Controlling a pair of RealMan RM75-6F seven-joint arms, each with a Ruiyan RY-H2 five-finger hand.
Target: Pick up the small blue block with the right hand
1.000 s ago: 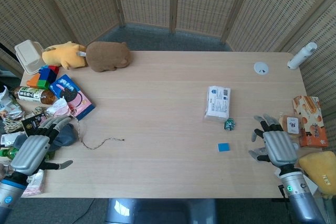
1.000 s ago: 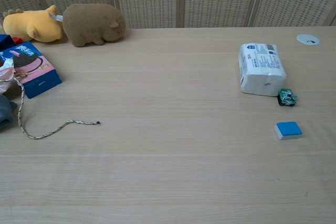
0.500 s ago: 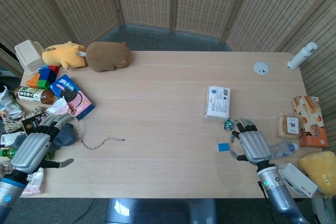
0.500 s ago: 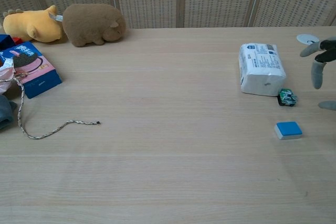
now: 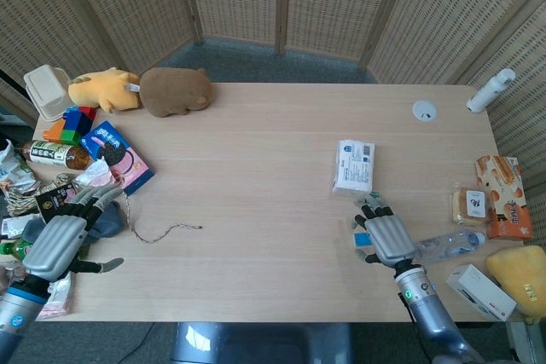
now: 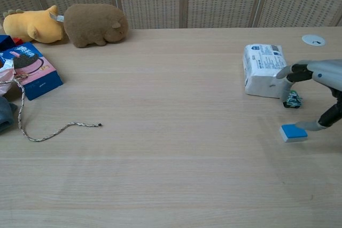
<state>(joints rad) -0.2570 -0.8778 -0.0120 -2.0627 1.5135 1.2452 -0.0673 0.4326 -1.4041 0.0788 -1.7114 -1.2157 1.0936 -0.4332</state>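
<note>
Approach phase is nearly complete: the right hand (image 6: 320, 92) has moved in from the table's right edge to hover fingers-spread, empty, directly over the small blue block (image 6: 293, 132), which lies untouched just nearer than the white tissue pack (image 6: 266, 70), leaving only descent and closure.

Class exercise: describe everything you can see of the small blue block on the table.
The small blue block is a flat, rounded-cornered slab with a bright blue top and pale sides. It lies flat on the wooden table, in front of the white packet. The right hand hangs over it, one fingertip at its right edge; it is not lifted.
</note>
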